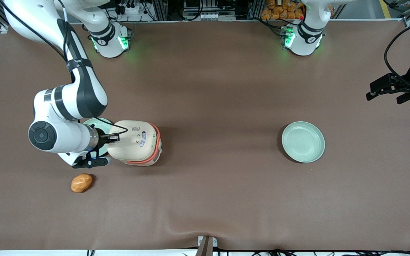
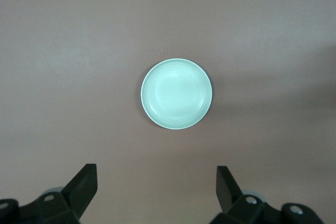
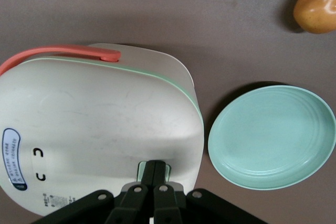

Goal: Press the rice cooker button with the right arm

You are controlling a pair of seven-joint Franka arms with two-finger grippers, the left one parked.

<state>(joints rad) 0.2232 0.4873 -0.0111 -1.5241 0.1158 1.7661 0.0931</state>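
The cooker sits on the brown bench toward the working arm's end, about midway between the bench's front edge and the edge where the arm bases stand, with its cream lid down and coral trim along the side facing the bench's middle. The right arm bends down over that end, and its gripper is at the lid's edge, the 2 fingers pressed together with nothing between them, their tips on the small pale green button, which mostly hides under them. A blue-white oval sticker lies on the lid away from the button. 1 pale green plate lies just beside the cooker, partly under the arm in the front view. A potato lies on the bench near the cooker, closer to the front edge. A second green plate sits well apart, toward the parked arm's end of the bench.
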